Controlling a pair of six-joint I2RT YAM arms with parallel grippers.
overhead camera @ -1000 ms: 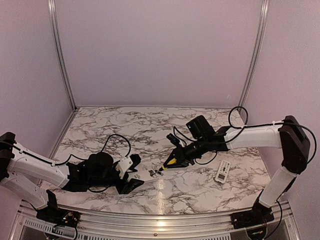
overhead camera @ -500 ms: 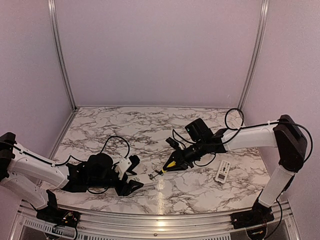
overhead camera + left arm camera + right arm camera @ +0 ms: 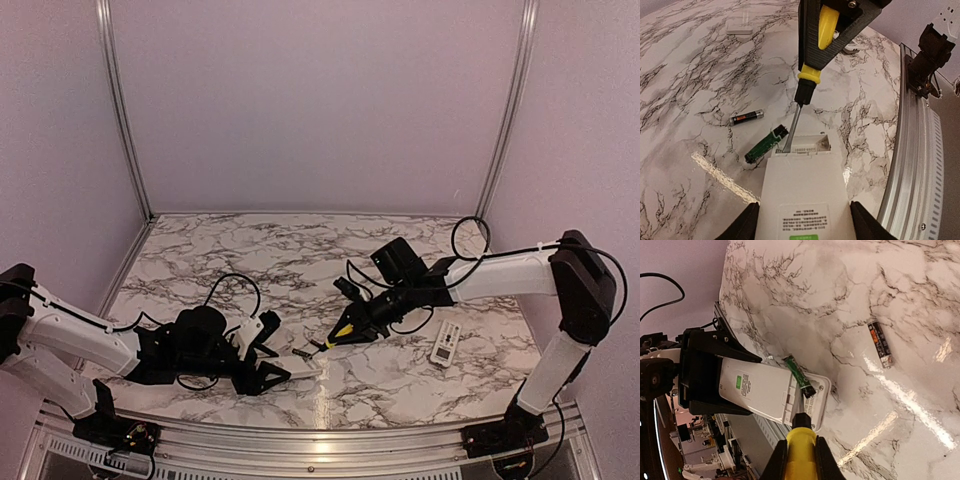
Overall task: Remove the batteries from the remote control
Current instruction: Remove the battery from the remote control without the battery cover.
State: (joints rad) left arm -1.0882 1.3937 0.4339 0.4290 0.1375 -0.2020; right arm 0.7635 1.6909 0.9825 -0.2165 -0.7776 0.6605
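Note:
My left gripper (image 3: 805, 220) is shut on the white remote control (image 3: 802, 200), which lies back side up with its battery compartment (image 3: 810, 145) uncovered. My right gripper (image 3: 800, 460) is shut on a yellow-handled screwdriver (image 3: 801, 450), and the tip of the shaft (image 3: 792, 127) is inside that compartment. One green battery (image 3: 766, 144) lies slanted at the compartment's corner, with its dark end (image 3: 807, 389) over the opening. A second, dark battery (image 3: 746, 117) with an orange label lies loose on the marble. In the top view the remote (image 3: 300, 368) and both grippers meet near the front middle.
A small white device (image 3: 445, 343) lies on the table to the right, below the right arm. A flat grey piece (image 3: 739, 27) rests farther out on the marble. The aluminium rail (image 3: 910, 150) of the table's near edge runs close beside the remote. Black cables loop over both arms.
My left gripper has shifted toward the near edge with the remote. The right arm has moved only slightly with the screwdriver.

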